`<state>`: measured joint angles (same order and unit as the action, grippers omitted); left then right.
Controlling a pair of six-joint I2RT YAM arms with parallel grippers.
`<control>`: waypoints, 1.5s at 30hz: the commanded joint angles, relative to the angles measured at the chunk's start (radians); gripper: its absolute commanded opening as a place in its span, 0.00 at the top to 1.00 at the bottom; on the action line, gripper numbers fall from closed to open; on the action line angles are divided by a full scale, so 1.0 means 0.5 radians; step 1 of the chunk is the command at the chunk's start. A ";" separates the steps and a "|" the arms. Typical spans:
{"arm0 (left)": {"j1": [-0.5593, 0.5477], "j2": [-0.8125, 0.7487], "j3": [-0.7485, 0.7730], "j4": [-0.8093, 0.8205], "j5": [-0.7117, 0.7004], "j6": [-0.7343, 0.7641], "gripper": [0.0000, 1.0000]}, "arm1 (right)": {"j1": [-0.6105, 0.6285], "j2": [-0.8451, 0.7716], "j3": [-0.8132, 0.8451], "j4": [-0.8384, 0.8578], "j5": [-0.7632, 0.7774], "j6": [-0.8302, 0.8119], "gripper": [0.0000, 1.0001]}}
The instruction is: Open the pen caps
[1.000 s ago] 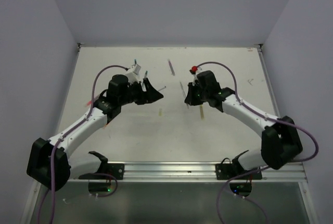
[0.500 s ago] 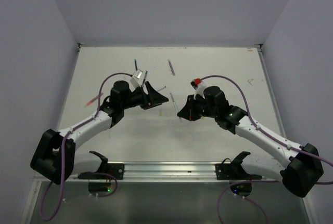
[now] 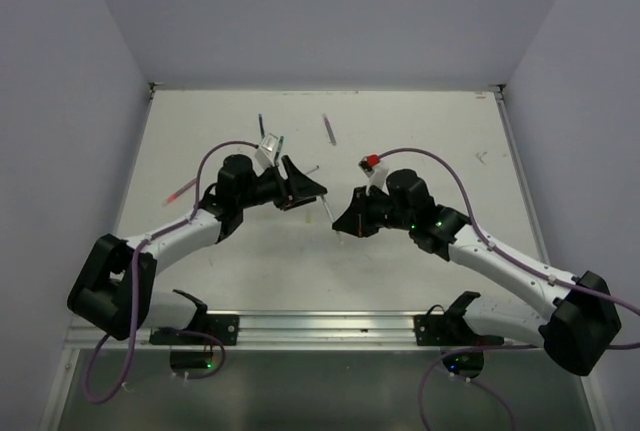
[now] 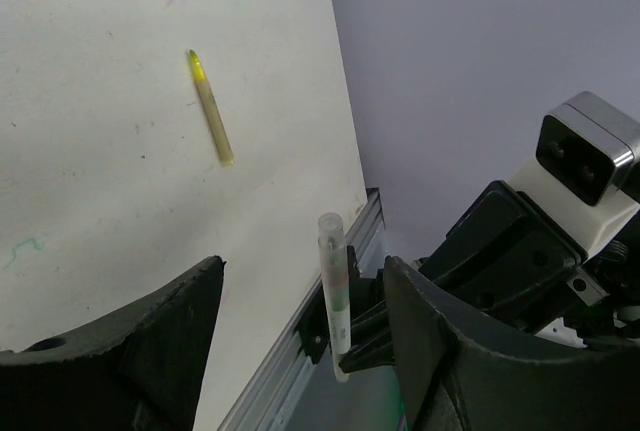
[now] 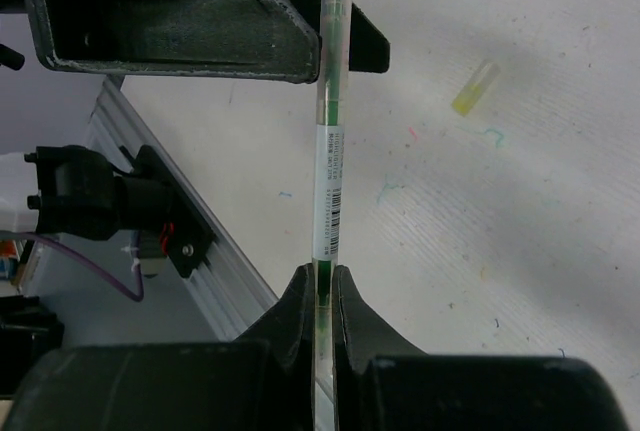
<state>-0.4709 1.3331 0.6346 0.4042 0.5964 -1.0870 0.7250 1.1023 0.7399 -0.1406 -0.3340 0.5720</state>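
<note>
My right gripper (image 5: 320,289) is shut on the lower end of a clear pen with green ink (image 5: 330,151) and holds it above the table (image 3: 420,131). The pen points at my left gripper (image 4: 302,263), which is open. The pen's far end (image 4: 335,291) stands between the left fingers, nearer the right-hand one, and touches neither. In the top view the two grippers, left (image 3: 312,189) and right (image 3: 345,221), meet at the table's middle with the pen (image 3: 328,207) between them. A loose pale yellow cap (image 5: 474,88) lies on the table.
A yellow pen (image 4: 210,106) lies on the table. In the top view a purple pen (image 3: 328,129) and two teal-blue pens (image 3: 270,133) lie at the back, and a red pen (image 3: 180,191) lies at the left. A metal rail (image 3: 320,326) runs along the near edge.
My right gripper has come forward and to the left with the pen in it. My left gripper has moved right, so the pen's end now stands between its open fingers.
</note>
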 commanded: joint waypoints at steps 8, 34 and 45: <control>0.009 0.089 0.117 0.192 0.080 -0.072 0.48 | 0.050 0.148 0.051 0.146 -0.038 0.003 1.00; 0.015 0.049 0.105 0.002 -0.070 0.014 1.00 | 0.066 0.569 0.349 0.088 0.103 -0.230 1.00; 0.291 0.144 0.437 -0.453 -0.337 -0.102 1.00 | 0.507 0.590 0.245 -0.146 1.692 -0.484 1.00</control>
<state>-0.4274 1.3930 0.7891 0.1734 0.5064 -1.0752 0.9535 1.3888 0.9089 -0.1032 0.2276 0.3817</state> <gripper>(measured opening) 0.045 0.100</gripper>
